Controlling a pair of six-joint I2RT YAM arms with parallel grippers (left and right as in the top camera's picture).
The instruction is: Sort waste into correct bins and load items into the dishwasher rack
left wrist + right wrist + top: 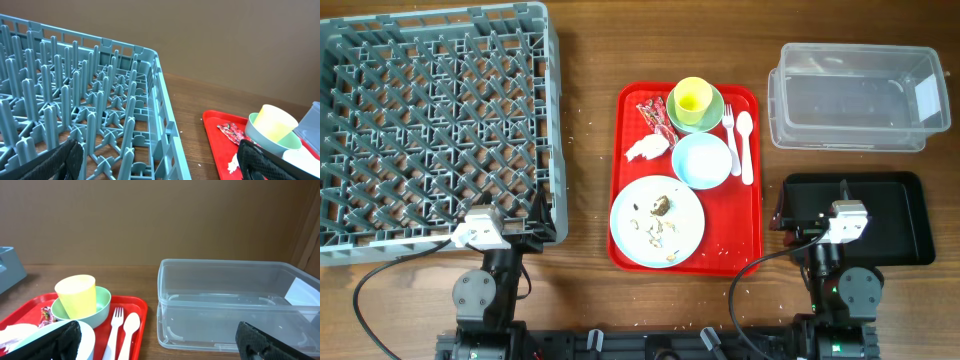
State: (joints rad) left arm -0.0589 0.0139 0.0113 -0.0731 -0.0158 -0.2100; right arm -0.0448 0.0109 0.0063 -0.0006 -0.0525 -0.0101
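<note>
A red tray (pixel 750 235) in the middle holds a yellow cup (pixel 692 97) inside a pale green bowl (pixel 712 115), a light blue bowl (pixel 702 160), a white plate (pixel 690 222) with brownish food scraps (pixel 660 207), a red wrapper (pixel 655 116), a white tissue (pixel 646 149), a white fork (pixel 731 133) and spoon (pixel 746 140). The grey dishwasher rack (pixel 430 120) is at the left. The clear tub (pixel 855 95) is at the back right, the black tray (pixel 895 220) in front of it. My left gripper (pixel 160 162) is open over the rack's near right corner. My right gripper (pixel 160 340) is open, raised, facing the tub.
Pale crumbs lie scattered on the wooden table around the red tray. Cables loop from both grippers back toward the front edge (pixel 380 300). Bare wood (pixel 585 150) lies between the rack and the red tray.
</note>
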